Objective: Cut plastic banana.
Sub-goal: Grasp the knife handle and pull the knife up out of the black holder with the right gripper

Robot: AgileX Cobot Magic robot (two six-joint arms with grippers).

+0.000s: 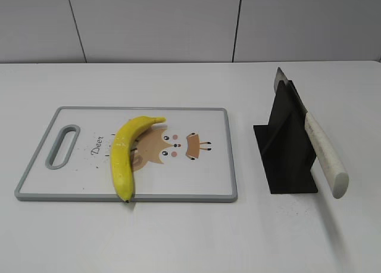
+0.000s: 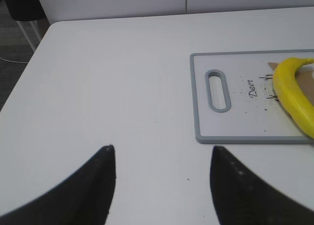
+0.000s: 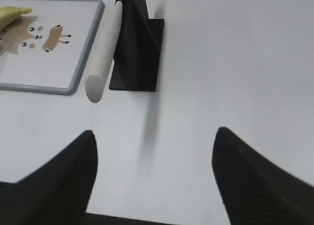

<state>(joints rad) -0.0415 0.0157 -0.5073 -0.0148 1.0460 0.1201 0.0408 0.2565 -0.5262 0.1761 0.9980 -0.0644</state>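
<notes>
The yellow plastic banana (image 1: 126, 155) lies curved on the white cutting board (image 1: 77, 183), its dark tip at the board's front edge. It also shows in the left wrist view (image 2: 293, 96) and the right wrist view (image 3: 11, 14). A knife with a white handle (image 1: 324, 155) rests in a black stand (image 1: 287, 148) to the right of the board; the handle also shows in the right wrist view (image 3: 103, 53). My left gripper (image 2: 162, 154) is open and empty over bare table, left of the board. My right gripper (image 3: 153, 136) is open and empty, in front of the stand.
The board has a grey rim, a handle slot (image 1: 63, 145) at its left end and a cartoon deer print (image 1: 172, 146). The white table (image 1: 190, 237) ends at a left edge (image 2: 24, 72) and a grey wall stands behind it.
</notes>
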